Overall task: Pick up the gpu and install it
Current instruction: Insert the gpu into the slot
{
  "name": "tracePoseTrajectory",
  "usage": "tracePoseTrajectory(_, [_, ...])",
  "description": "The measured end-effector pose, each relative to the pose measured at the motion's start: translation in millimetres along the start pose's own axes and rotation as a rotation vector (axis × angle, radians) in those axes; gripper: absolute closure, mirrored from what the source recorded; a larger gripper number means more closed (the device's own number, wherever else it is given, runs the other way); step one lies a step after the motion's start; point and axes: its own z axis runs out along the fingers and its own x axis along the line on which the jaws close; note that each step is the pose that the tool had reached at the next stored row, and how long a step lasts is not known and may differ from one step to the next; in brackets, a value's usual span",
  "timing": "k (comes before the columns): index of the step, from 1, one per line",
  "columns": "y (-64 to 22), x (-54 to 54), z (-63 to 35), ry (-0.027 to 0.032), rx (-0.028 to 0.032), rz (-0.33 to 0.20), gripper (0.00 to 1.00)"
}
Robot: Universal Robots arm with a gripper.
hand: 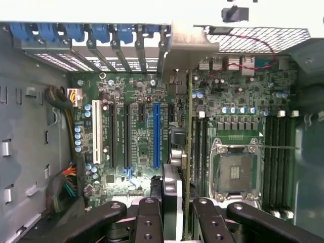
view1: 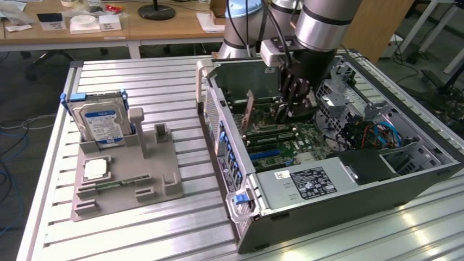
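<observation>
Silvery-bracketed gpu [hand: 188, 126] edge-on between clamped fingers [hand: 149, 223] above the blue slot [hand: 156, 134] — apparently unseated — inside the case [view1: 348, 206].

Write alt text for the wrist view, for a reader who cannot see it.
The gripper holds the gpu edge-on, its silvery end bracket at the case's rear slot openings, above the motherboard inside an open computer case. Beside the card lie a blue expansion slot, a white slot and an empty CPU socket.
</observation>
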Motion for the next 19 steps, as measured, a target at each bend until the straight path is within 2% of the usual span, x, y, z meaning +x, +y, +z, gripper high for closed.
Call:
tracePoseTrajectory(9, [2.2, 3.0, 15.7, -0.0002, 0.0000, 0.000, 0.72])
tracePoseTrajectory(19, [2.1, 4.2, 17.5, -0.0002, 0.0000, 0.000, 0.72])
